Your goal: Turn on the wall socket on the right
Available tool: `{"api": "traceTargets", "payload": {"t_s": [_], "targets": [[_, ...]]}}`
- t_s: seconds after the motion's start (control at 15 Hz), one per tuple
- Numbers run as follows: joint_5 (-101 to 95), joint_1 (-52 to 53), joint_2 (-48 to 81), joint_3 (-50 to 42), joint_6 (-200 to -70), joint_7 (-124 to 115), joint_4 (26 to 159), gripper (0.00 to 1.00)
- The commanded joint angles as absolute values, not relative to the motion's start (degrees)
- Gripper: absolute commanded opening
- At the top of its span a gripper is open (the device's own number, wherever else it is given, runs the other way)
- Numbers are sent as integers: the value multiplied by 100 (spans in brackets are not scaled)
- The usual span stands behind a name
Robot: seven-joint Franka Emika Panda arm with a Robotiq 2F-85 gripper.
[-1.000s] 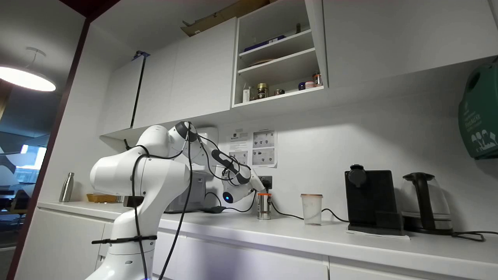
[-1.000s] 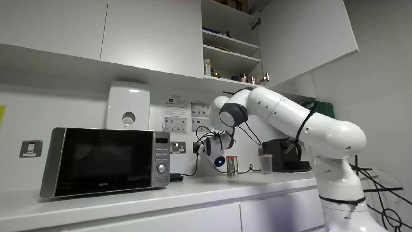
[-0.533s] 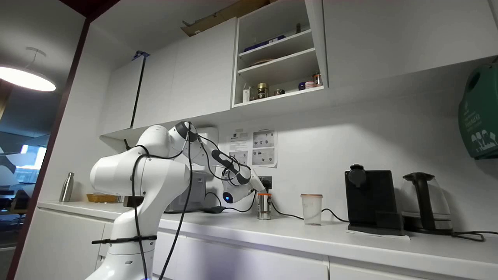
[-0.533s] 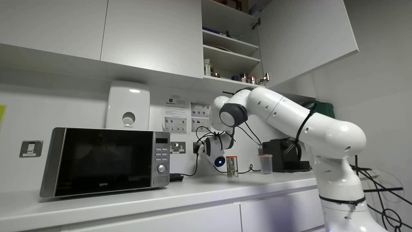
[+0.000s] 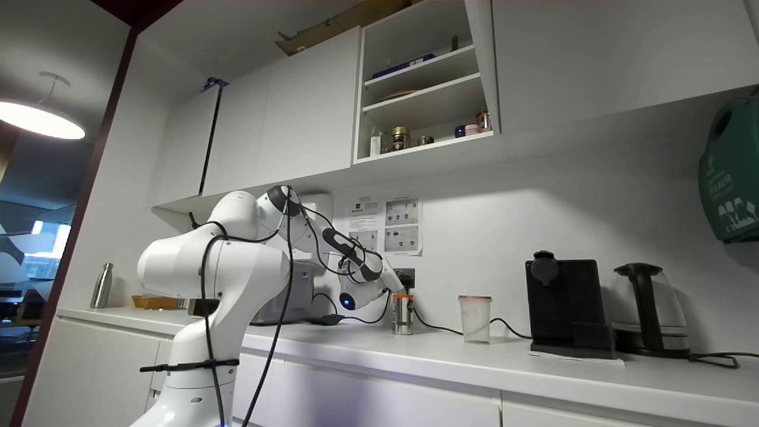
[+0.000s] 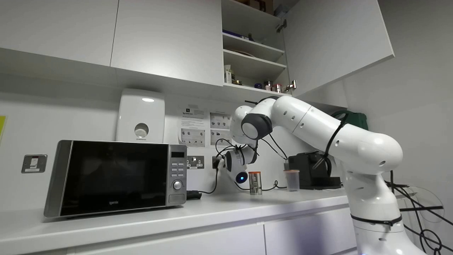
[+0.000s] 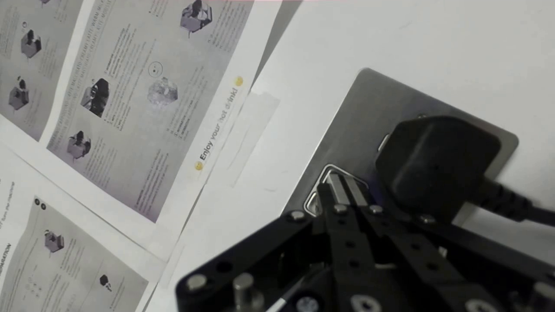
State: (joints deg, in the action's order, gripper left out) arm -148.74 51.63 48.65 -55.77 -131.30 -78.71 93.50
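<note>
In the wrist view, your gripper (image 7: 347,193) comes in from the near side with its two fingers together, the tips at the framed rocker switch (image 7: 346,175) of the grey metal wall socket (image 7: 355,130); they cover much of that switch, so you cannot tell whether they touch it. Just to their right you have a black plug (image 7: 438,160) seated in the plate, its cable (image 7: 537,212) leading off to the right. To the left, printed coffee instructions (image 7: 130,112) reading "Enjoy your hot drink!" are fixed to the wall (image 7: 329,39). In an exterior view, your white arm (image 5: 237,267) reaches over from the left, the gripper itself mostly hidden; the wall socket shows as a dark plate on the far wall, just right of the arm's end. Nearer to you, an orange-lidded metal canister (image 5: 402,317) stands upright on the counter (image 5: 439,356), with a translucent plastic cup (image 5: 475,323), a black coffee machine (image 5: 563,302) and a glass kettle (image 5: 643,308) following to the right. In an exterior view, your arm enters from the right, and the wall socket is partly behind its end, left of the canister; a double socket (image 6: 195,162) sits farther left, partly behind the silver microwave (image 6: 115,179).
</note>
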Motion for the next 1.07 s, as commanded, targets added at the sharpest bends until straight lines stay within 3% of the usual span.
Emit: {"api": "traceTargets", "payload": {"t_s": [0.0, 1.0], "targets": [[-14982, 5233, 4713, -5564, -13254, -7986, 9397, 0], [-14991, 5437, 4602, -5640, -13210, -7989, 9602, 0]]}}
